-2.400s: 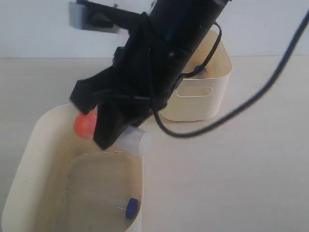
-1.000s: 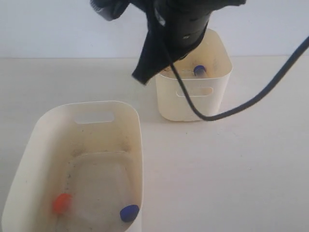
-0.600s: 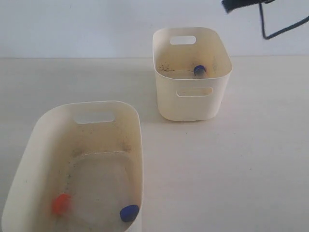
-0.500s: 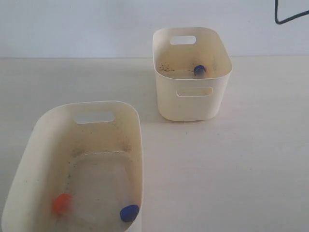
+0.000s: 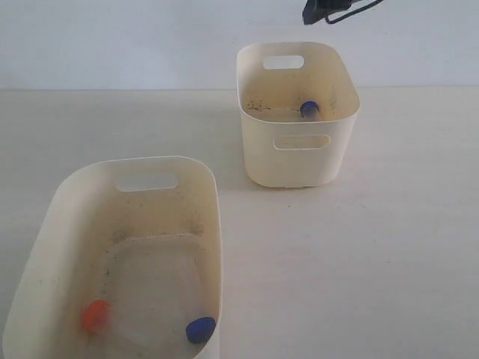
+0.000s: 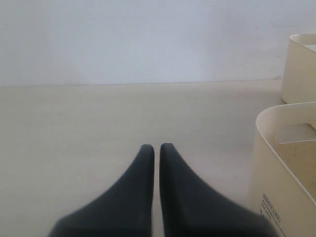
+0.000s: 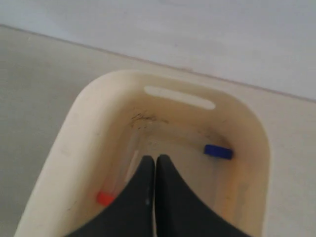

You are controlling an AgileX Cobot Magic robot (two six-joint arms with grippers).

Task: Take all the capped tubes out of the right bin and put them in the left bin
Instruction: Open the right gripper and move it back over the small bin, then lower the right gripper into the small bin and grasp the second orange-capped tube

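Orange tube (image 5: 95,315) and blue tube (image 5: 200,329) lie in the left bin (image 5: 71,224); second blue tube (image 5: 308,109) and second orange tube (image 7: 104,198) lie in the right bin (image 5: 299,161). Left pincer (image 6: 154,147) and right pincer (image 7: 155,158) are each pressed together, empty.

On my pale counter (image 5: 374,262) the right bin (image 5: 299,164) stands near the far edge. The left bin (image 5: 67,232) sits nearer me.

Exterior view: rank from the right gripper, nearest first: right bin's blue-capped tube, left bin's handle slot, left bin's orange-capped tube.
1. Blue-capped tube, inside the right bin, nearest the right gripper.
2. Handle slot, left bin far wall.
3. Orange-capped tube, left bin's near-left corner.
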